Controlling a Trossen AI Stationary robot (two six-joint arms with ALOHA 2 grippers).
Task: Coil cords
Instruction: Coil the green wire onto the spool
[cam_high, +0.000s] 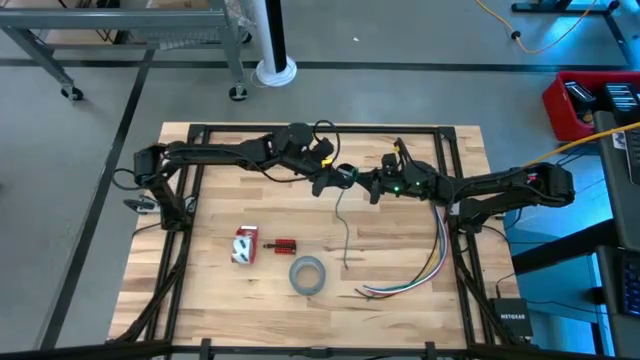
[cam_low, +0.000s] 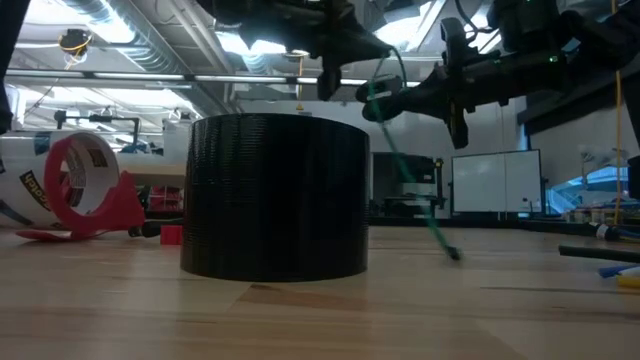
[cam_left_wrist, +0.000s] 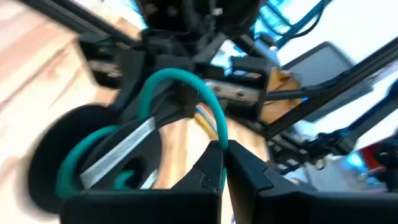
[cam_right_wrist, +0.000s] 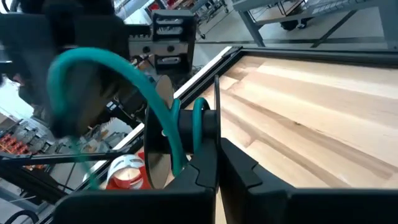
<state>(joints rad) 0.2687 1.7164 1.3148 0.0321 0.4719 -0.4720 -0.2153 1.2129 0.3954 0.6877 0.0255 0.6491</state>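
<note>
The cord (cam_high: 342, 225) is thin and dark in the high view and teal in the wrist views. It hangs from between my two grippers over the table's middle, and its lower end (cam_low: 452, 254) lies on the wood. One end is wound on a small round dark disc (cam_right_wrist: 158, 146). My left gripper (cam_high: 335, 180) is shut on the cord. My right gripper (cam_high: 368, 183), facing it closely, is shut at the disc's hub. My left gripper pinches the teal cord (cam_left_wrist: 219, 134) between its two fingertips, just past an arch that rises from the disc (cam_left_wrist: 74, 149). The cord is lifted clear here and slack in the arch. My right gripper holds the disc bundle at its dark hub (cam_right_wrist: 208, 121), where a few teal turns (cam_right_wrist: 199, 115) sit. The fingers' own tips hide the exact contact. The disc stands on edge, clear of the table.
A grey tape roll (cam_high: 307, 275) lies near the front and fills the middle of the low view (cam_low: 275, 195). A red and white tape dispenser (cam_high: 245, 245) is to its left. Multicoloured wires (cam_high: 430, 260) lie on the table's right side. A black frame (cam_high: 320, 128) edges the table.
</note>
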